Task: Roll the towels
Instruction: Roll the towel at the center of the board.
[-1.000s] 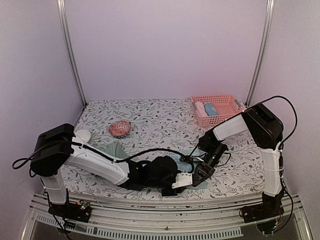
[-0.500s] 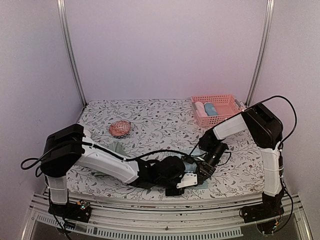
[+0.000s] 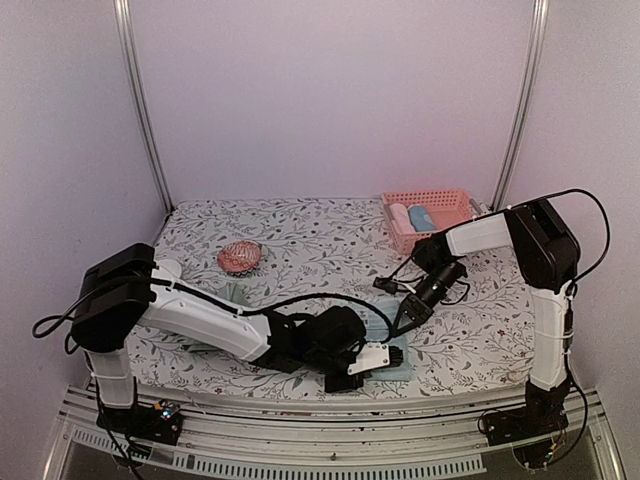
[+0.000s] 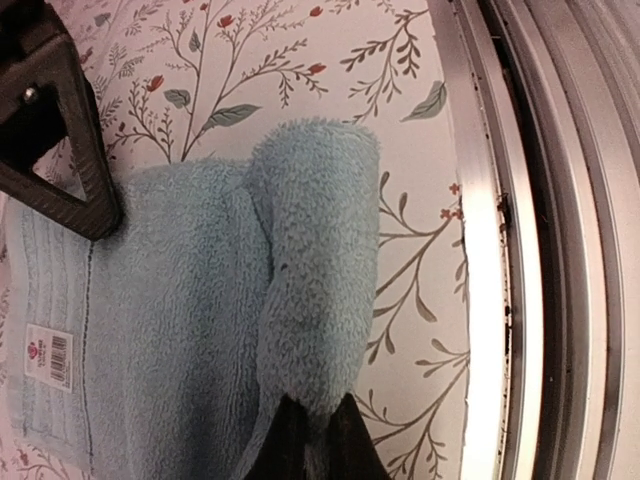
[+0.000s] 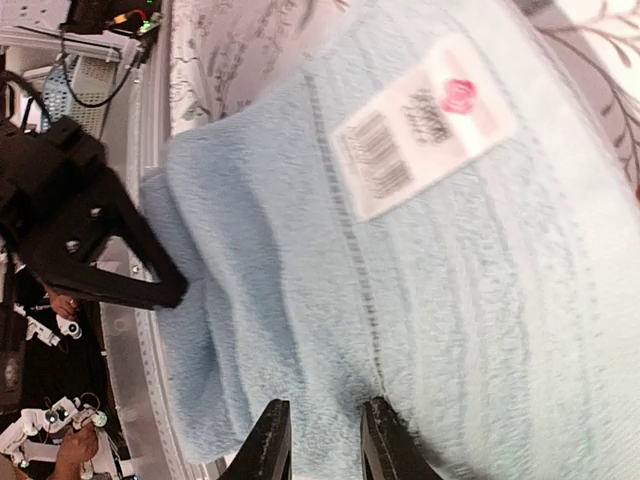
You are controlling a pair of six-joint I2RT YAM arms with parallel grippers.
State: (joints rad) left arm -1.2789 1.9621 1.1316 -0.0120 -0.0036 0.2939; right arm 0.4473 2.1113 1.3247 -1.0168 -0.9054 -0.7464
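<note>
Left end effector (image 4: 318,440) is clamped shut on the rolled edge of the light blue towel (image 4: 190,330). The towel lies on the floral surface (image 3: 300,240), well to the arms' side of the pink basket (image 3: 428,218). Right end effector (image 5: 325,445), fingers slightly parted and holding nothing, hovers over the towel's basket-side edge.

The lower edge of my left wrist view cuts off my fingertips (image 4: 290,445) on the blue towel (image 4: 180,330); the label (image 5: 425,125) print is sharp.
</note>
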